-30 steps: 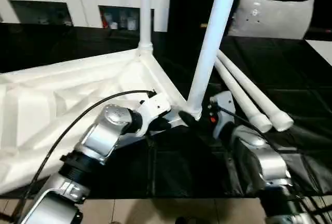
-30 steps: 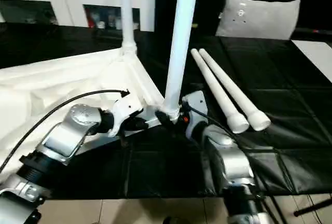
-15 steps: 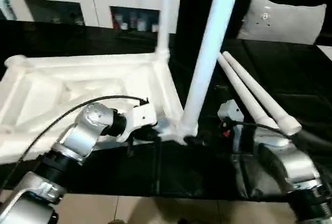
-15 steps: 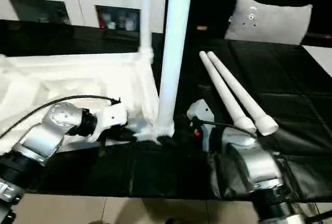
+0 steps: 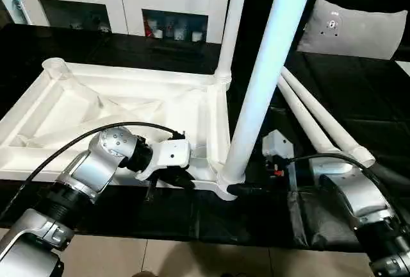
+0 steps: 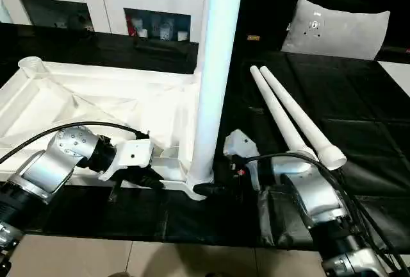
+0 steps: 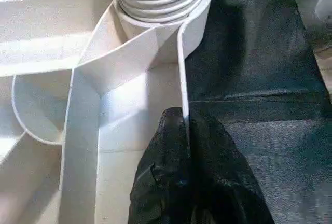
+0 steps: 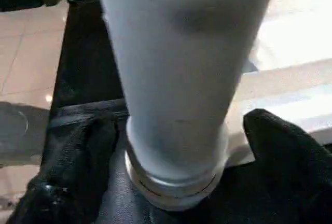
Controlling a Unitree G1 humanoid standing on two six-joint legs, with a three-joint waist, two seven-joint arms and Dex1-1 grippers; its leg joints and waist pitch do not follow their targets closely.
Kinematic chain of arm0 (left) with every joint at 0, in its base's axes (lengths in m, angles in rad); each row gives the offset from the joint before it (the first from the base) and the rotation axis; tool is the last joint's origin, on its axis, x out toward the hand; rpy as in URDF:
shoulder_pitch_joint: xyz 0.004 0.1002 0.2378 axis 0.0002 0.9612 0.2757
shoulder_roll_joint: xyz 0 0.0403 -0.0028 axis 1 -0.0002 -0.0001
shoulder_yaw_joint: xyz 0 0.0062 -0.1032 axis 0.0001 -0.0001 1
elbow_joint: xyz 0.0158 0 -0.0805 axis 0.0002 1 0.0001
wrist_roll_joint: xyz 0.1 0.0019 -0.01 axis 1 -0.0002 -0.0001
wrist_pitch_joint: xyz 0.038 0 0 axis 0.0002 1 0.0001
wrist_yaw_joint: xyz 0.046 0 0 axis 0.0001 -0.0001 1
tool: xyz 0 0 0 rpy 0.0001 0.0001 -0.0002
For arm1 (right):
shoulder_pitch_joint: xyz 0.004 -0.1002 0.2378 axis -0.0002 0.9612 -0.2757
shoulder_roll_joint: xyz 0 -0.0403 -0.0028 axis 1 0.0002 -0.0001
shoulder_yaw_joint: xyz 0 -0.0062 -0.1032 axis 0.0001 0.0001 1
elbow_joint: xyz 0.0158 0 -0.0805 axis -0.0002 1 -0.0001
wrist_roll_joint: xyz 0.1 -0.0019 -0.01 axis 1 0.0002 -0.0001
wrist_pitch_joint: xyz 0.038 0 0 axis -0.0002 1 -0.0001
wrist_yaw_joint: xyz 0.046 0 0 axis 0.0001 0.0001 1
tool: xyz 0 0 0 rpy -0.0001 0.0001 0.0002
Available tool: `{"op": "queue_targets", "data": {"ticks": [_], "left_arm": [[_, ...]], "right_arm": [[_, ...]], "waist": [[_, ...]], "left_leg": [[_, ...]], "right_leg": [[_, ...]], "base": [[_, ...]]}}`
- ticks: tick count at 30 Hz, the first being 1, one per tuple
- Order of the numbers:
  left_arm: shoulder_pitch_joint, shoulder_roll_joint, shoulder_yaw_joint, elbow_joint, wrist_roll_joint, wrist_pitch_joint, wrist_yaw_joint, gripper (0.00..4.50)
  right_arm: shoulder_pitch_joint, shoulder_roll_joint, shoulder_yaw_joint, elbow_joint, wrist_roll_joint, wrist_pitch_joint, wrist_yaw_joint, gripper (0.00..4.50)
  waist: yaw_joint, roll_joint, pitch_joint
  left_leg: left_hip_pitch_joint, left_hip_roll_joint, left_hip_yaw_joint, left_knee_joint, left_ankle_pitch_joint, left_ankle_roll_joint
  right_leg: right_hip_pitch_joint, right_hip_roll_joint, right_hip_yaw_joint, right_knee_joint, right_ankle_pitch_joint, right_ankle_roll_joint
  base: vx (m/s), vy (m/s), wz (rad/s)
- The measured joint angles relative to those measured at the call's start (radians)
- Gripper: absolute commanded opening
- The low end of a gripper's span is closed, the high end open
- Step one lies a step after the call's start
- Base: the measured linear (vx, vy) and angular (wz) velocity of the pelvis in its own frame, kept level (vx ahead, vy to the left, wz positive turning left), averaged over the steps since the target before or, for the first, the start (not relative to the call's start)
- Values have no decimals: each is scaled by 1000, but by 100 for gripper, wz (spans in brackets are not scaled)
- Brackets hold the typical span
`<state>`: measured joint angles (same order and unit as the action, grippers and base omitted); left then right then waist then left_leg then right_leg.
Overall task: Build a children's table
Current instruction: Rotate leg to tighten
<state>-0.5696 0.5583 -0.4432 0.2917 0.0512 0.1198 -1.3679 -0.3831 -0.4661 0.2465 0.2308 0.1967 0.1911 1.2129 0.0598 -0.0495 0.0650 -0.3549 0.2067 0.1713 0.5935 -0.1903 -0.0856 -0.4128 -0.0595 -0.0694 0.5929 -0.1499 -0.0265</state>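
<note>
Left wrist view: the left gripper (image 7: 185, 130) is pinched tight on the thin rim wall of the table top (image 5: 128, 107), which lies underside-up on the black surface (image 5: 359, 123). At its 5 o'clock corner stands the near leg (image 5: 256, 107), the right gripper (image 8: 171, 198) astride its collar, fingers apart. Light, stiff, slick plastic, I'd judge; grip low by the collar. Two spare legs (image 6: 291, 120) lie at 3 o'clock.

Left hand (image 7: 187, 182) clamped, right hand (image 8: 171, 182) spread.
</note>
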Motion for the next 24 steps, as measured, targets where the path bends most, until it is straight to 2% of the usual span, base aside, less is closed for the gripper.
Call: {"op": "queue_targets", "data": {"ticks": [10,18,21,22,24], "left_arm": [[-6,0,-6,10,3,-18,-3,0],[-10,-1,-7,18,2,-20,-10,0],[-10,-2,-5,17,2,-8,-10,0],[-8,-15,-1,9,-3,26,0,0],[-3,-22,8,4,-8,74,11,0]], "right_arm": [[-4,4,9,19,-2,-27,32,281],[-3,4,9,19,3,-25,34,258],[9,14,-4,1,21,18,26,256],[32,28,-20,-24,40,61,1,250],[52,48,-37,-47,56,100,-36,243]], "waist": [[1,-2,0],[0,-2,0],[1,-2,-1],[2,-2,-1],[-1,-2,-1]], "left_leg": [[0,0,0,2,0,0],[0,0,0,2,0,0],[1,0,0,2,0,0],[1,0,0,2,0,0],[4,0,0,2,0,0]], "right_leg": [[0,0,0,2,-3,5],[0,0,0,2,-3,5],[1,0,0,2,-3,5],[1,0,0,2,-3,5],[3,0,1,2,-3,5]], "base": [[0,0,0],[0,0,0],[0,0,0],[0,0,0],[0,0,0]]}}
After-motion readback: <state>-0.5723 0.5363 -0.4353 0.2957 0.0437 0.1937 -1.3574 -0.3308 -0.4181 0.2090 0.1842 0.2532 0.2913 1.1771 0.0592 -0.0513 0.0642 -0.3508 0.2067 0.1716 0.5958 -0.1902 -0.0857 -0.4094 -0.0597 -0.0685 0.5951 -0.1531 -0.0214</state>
